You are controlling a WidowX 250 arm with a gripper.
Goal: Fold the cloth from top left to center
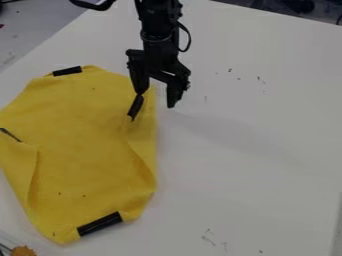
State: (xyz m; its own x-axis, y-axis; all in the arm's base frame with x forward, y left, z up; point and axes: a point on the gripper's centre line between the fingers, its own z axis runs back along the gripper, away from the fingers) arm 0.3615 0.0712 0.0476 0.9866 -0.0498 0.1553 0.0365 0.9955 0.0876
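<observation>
Gripper (157, 100): at the cloth's 1 to 2 o'clock, taking the view's top as 12; you have its fingers spread well apart, with no visible hold on anything.
Yellow cloth (80, 155): on the tabletop (254, 150), filling the view from 7 to 11 o'clock, its edges uneven.
Black strip by the gripper (135, 107): just below the fingertip nearer 9 o'clock; you can't tell here whether they touch. If you close too high, you likely pinch air or only the strip, and the cloth slips out.
Right-hand flap (140, 150): turned in along the 3 o'clock side; grab two layers here and you may drag the whole cloth instead of folding it.
Top strip (67, 71): near the cloth's 12. The top left you are asked for seems to be around 11, so closing at 1 to 2 risks folding the wrong corner, unless the corners are named from another side.
Left-hand flap (20, 167): turned in at 9, with a dark strip (10, 135) near 10; a low sweep across could snag it and rumple the middle.
</observation>
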